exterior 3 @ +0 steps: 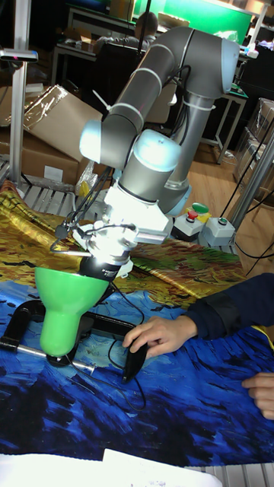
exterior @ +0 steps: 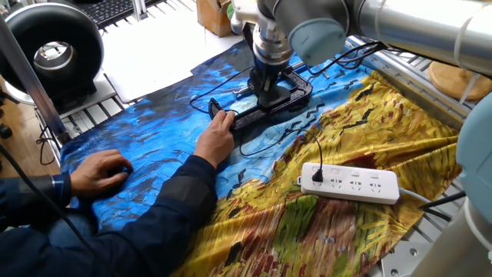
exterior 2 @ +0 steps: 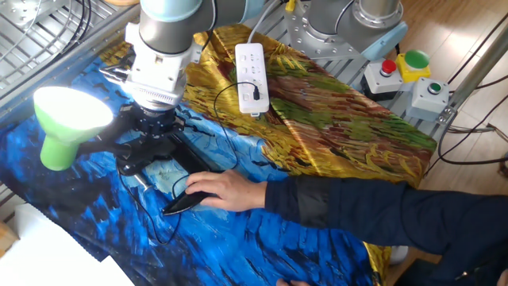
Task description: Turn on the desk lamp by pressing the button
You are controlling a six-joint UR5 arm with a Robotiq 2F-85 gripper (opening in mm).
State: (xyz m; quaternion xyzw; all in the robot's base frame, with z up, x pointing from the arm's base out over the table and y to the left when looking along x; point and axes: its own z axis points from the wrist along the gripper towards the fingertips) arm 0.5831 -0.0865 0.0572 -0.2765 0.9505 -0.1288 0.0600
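Observation:
The desk lamp lies on the blue cloth; its green cone shade [exterior 2: 67, 119] glows bright white inside in the other fixed view. From the tall fixed view the shade [exterior 3: 65, 308] shows from behind. The black clamp base [exterior: 286, 94] lies flat under my gripper [exterior: 265, 94], which points down at a slight tilt with its fingertips together against the base. My gripper [exterior 2: 153, 131] is right beside the shade. A person's hand [exterior 2: 218, 189] holds the end of the black clamp base. No button shows on its own.
A white power strip [exterior: 350, 182] lies on the yellow part of the cloth. A big black ring-shaped device [exterior: 50, 50] stands at the far left. The person's other hand [exterior: 104, 171] presses on the cloth. Red and green button boxes [exterior 2: 401, 67] stand on the table's edge.

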